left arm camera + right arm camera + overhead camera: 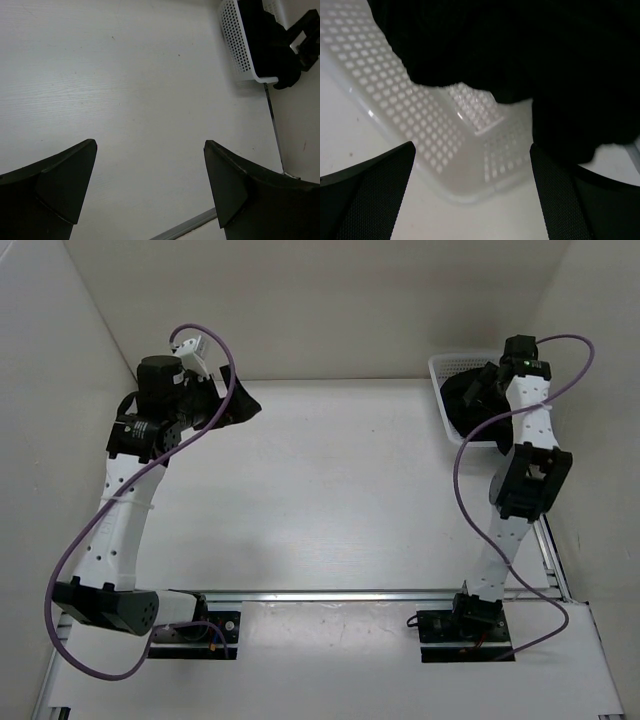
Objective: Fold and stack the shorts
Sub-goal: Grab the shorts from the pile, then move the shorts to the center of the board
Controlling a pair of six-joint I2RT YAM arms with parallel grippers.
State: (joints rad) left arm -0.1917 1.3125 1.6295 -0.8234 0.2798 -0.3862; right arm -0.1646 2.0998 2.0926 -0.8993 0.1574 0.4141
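Note:
The black shorts [520, 45] lie bunched in the white mesh basket [435, 130] and spill over its rim. In the top view the shorts [462, 408] fill the basket [445, 365] at the back right. My right gripper [472, 146] hangs open just above the basket's near corner, with nothing between its fingers; in the top view it [480, 388] sits over the basket. My left gripper [149, 145] is open and empty above bare table, at the back left in the top view [243, 405]. It faces across the table toward the basket [240, 45] and the shorts [265, 40].
White walls close in the table at the back and on both sides. A metal rail [350, 595] runs along the near edge between the arm bases. Purple cables [70, 560] loop off both arms. The right arm's links [525, 475] stand just in front of the basket.

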